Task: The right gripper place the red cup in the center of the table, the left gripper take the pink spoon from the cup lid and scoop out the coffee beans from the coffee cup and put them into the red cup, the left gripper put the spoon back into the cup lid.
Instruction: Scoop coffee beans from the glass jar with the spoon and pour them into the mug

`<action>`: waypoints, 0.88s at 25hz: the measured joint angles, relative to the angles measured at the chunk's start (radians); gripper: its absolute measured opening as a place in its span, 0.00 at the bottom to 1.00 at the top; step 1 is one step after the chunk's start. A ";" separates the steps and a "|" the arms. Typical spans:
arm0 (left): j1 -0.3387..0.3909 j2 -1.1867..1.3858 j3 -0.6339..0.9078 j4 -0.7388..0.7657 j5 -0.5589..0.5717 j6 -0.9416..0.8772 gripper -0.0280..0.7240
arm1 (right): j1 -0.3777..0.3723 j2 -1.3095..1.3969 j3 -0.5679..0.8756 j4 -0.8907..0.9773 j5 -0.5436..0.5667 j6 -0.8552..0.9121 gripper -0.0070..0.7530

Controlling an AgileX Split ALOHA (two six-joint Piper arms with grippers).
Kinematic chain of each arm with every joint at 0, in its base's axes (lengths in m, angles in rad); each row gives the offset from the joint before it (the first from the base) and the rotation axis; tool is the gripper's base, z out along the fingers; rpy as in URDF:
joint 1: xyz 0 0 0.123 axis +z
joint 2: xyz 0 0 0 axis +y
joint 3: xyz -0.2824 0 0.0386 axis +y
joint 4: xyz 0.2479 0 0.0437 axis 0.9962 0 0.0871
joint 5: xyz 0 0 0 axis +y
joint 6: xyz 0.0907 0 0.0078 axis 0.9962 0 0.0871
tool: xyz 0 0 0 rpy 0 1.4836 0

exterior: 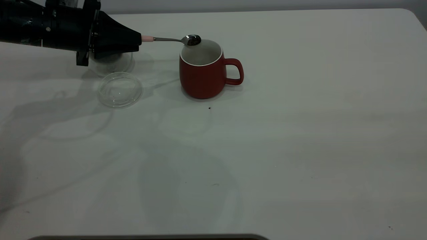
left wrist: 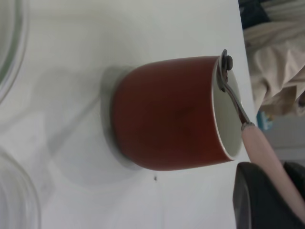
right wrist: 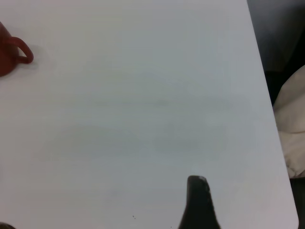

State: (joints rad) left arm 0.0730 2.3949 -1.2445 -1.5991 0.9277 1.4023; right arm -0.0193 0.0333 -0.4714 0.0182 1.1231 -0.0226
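Behind the far edge of the worktop (exterior: pixel 300 150) we see a plain grey wall (exterior: pixel 233 5), and a dark strip (exterior: pixel 150 237) lies along the near edge in the exterior view. In the left wrist view a crumpled cream cloth (left wrist: pixel 276 71) sits beyond the worktop's edge, with a small blue patch (left wrist: pixel 265 121) just beside it and a dark shape (left wrist: pixel 252 12) near it; we cannot tell what either is. The right wrist view shows dark floor (right wrist: pixel 281 33) past the edge and a pale cloth (right wrist: pixel 291 124) lying on it
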 joint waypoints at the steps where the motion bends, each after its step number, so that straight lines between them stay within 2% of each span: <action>1: 0.000 0.000 0.000 0.000 0.000 0.023 0.20 | 0.000 0.000 0.000 0.000 0.000 0.000 0.79; 11: 0.000 0.000 0.000 0.000 0.003 0.265 0.20 | 0.000 0.000 0.000 0.000 0.000 0.000 0.79; 22: 0.000 0.000 0.000 0.062 0.039 0.365 0.20 | 0.000 0.000 0.000 0.000 0.000 0.000 0.79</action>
State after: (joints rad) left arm 0.0730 2.3949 -1.2445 -1.5371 0.9668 1.7676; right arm -0.0193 0.0333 -0.4714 0.0182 1.1231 -0.0226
